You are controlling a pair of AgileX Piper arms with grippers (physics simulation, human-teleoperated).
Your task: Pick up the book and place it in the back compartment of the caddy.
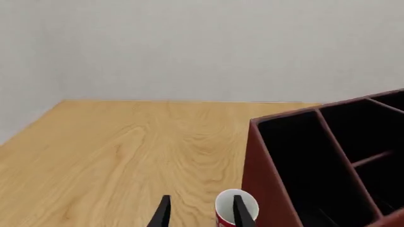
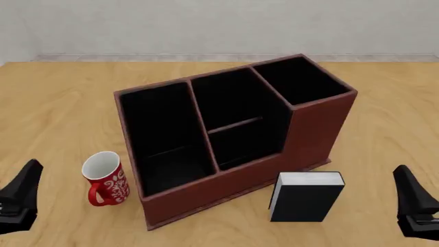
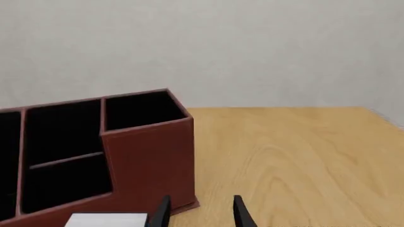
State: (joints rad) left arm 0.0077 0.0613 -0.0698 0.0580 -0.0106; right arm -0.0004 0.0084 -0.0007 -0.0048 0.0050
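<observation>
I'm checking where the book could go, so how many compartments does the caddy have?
4 in the caddy: a left one nearest the mug, a back and a front one in the middle split by a thin bar, and a taller right one.

Caddy sits mid-table, set at an angle: three sections run left to right, the rightmost lying farthest back and the middle one split in two by a thin bar. Mug stands upright just left of the caddy's near-left corner, apart from it. Book stands upright just in front of the caddy's right end, near its front wall.
</observation>
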